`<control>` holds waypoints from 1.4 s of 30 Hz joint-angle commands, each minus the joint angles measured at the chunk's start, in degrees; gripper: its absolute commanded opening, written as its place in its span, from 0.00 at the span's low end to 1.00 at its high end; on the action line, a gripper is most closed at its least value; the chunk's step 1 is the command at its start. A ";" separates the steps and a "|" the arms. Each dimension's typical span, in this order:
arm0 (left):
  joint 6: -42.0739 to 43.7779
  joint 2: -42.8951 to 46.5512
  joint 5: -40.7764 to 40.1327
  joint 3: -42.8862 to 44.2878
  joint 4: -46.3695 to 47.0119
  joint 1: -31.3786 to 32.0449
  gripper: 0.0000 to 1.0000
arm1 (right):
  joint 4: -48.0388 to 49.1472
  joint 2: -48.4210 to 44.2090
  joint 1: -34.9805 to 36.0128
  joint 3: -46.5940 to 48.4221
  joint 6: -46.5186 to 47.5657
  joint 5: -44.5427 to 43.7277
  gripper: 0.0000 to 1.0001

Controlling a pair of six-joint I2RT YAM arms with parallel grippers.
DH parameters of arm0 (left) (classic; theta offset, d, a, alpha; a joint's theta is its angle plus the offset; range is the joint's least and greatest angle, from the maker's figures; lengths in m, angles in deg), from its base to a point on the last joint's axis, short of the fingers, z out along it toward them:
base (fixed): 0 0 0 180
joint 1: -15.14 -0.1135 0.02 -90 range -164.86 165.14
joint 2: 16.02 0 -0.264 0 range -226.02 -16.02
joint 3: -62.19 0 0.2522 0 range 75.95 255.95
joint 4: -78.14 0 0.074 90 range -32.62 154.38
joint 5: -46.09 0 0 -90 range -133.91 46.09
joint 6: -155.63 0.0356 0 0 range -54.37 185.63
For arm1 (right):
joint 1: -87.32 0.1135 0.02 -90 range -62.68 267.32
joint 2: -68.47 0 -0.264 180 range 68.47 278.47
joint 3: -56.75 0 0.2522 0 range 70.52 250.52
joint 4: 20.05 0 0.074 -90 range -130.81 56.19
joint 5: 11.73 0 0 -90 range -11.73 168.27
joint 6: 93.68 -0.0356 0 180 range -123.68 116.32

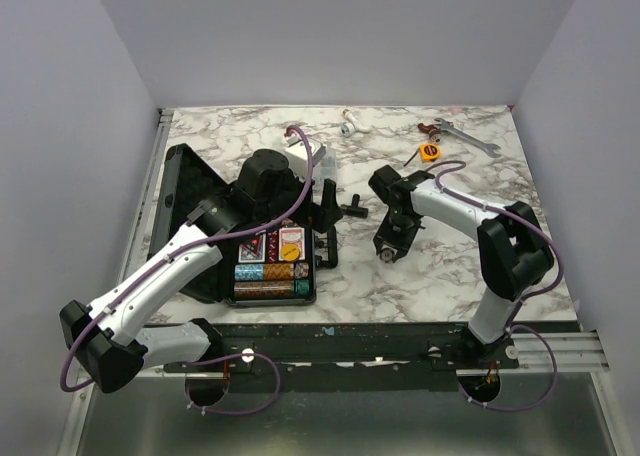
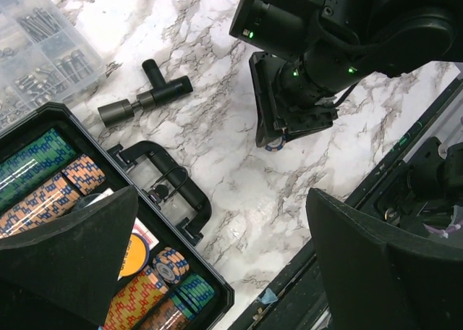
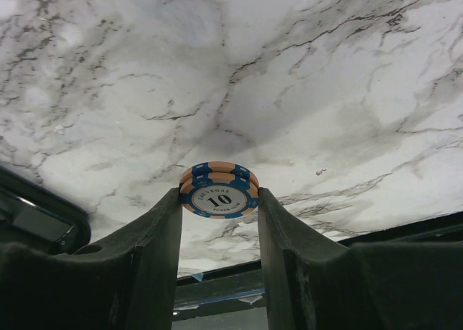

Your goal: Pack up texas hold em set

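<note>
Fingers of the right gripper are clamped on the edges of a stack of two orange-and-blue poker chips, the front one marked 10, with the marble table beyond it.

Left wrist view: the left gripper is spread wide with nothing between its jaws. The open black case lies under its left finger, with chip rows inside and its handle toward the gap. Ahead, the right gripper holds the chips close over the table.

Top view: the case lies left of the right gripper, apart from it.
</note>
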 commanded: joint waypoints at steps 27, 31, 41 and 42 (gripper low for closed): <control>-36.12 -8.07 4.91 -33.05 57.56 3.27 0.93 | 2.82 -0.15 -2.03 10.85 -3.70 4.87 0.01; -39.19 -11.92 0.85 -36.11 67.81 4.33 0.86 | 3.08 -1.60 -2.21 11.72 -4.74 5.87 0.01; -38.86 -16.82 -8.16 -37.01 73.99 6.91 0.74 | 2.70 -4.13 -2.48 12.69 -6.42 6.40 0.01; -39.19 -17.97 -8.13 -36.36 73.94 6.91 0.73 | 2.70 -4.53 -2.51 12.91 -6.49 6.35 0.01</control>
